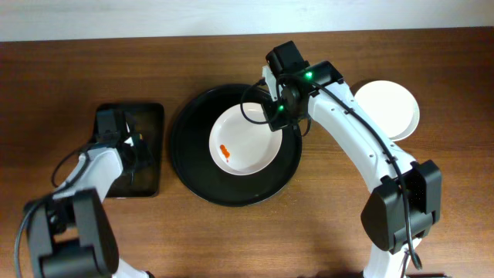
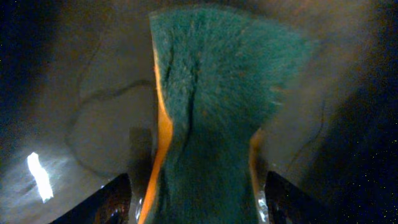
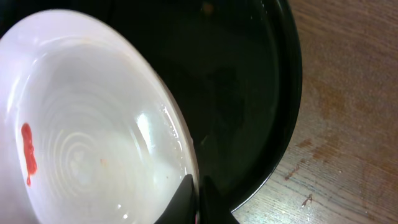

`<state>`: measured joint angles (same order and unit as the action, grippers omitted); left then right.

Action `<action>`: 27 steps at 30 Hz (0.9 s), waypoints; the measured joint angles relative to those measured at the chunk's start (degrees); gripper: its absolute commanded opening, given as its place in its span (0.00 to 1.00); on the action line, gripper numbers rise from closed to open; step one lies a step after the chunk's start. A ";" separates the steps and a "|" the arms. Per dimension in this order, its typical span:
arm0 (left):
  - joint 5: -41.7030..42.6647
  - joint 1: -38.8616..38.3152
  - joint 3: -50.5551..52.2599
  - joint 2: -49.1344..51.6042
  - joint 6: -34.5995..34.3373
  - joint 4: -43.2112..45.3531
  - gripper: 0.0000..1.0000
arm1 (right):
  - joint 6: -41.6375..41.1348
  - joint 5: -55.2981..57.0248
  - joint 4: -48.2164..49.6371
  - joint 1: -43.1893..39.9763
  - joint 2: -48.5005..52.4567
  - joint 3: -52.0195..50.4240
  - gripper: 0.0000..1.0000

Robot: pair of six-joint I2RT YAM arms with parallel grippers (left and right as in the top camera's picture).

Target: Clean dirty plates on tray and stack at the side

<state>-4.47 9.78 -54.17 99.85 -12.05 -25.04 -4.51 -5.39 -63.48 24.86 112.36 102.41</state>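
Step in hand, as judged: dirty plate [image 1: 245, 139] is to be steadied by R gripper [image 1: 279, 116] while it's wiped w/ sponge [image 2: 217, 93]. In right wrist view, R fingers are seen pinched on the plate's rim. The plate is held above round black tray [image 1: 193, 174], approx. mid-table [image 1: 62, 77].

Red smear [image 1: 224, 152] lies on the plate's left part, opp. the grip. The sponge is between L gripper's still open fingers on small black tray [image 1: 150, 116], well apart from the plate.

For a good wipe, the sponge should be laid flat on the smear and pressure directed toward the R grip, so the plate isn't pushed out. A firm rim pinch is needed, as the glossy glaze is prob. slippery. Clean plate [image 1: 390, 108] at right is taken as the stack spot.
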 measured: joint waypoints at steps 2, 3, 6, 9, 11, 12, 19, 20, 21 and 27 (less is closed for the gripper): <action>-0.94 0.00 -0.44 2.36 -0.33 2.43 0.00 | -0.02 0.00 0.04 0.00 0.00 0.00 0.04; -2.01 0.00 -0.59 2.60 -0.44 2.60 0.00 | 0.02 0.00 0.02 0.00 0.00 0.00 0.04; -6.40 0.00 -1.38 2.49 -0.57 -0.92 0.00 | 0.02 0.00 0.07 0.00 0.00 0.00 0.05; -9.79 0.00 -1.49 0.72 -0.74 -4.44 0.87 | 0.02 0.02 0.44 0.00 0.00 0.00 0.04; -11.10 0.00 -1.51 -3.34 -0.61 -4.48 0.87 | -0.02 0.00 0.44 0.00 0.00 0.00 0.05; -11.30 0.00 -1.55 -5.27 -0.83 -4.24 0.87 | 0.04 0.02 0.44 0.00 0.00 0.00 0.05; -11.41 0.00 -1.66 -5.97 -0.92 -1.42 0.71 | 0.02 0.00 0.44 0.00 0.00 0.00 0.05; -11.39 0.00 -1.66 -4.76 -0.94 -0.76 0.69 | 0.00 0.02 0.44 0.00 0.00 0.00 0.05; -11.23 0.00 -1.66 -3.30 -0.87 -0.63 0.67 | 0.02 0.00 0.44 0.00 0.00 0.00 0.05; -7.72 0.00 -2.25 3.43 -0.72 1.44 0.06 | -0.02 0.00 0.57 0.00 0.00 0.00 0.04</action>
<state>-12.19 9.78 -56.42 103.28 -12.78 -23.59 -4.54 -5.39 -62.92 24.86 112.36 102.41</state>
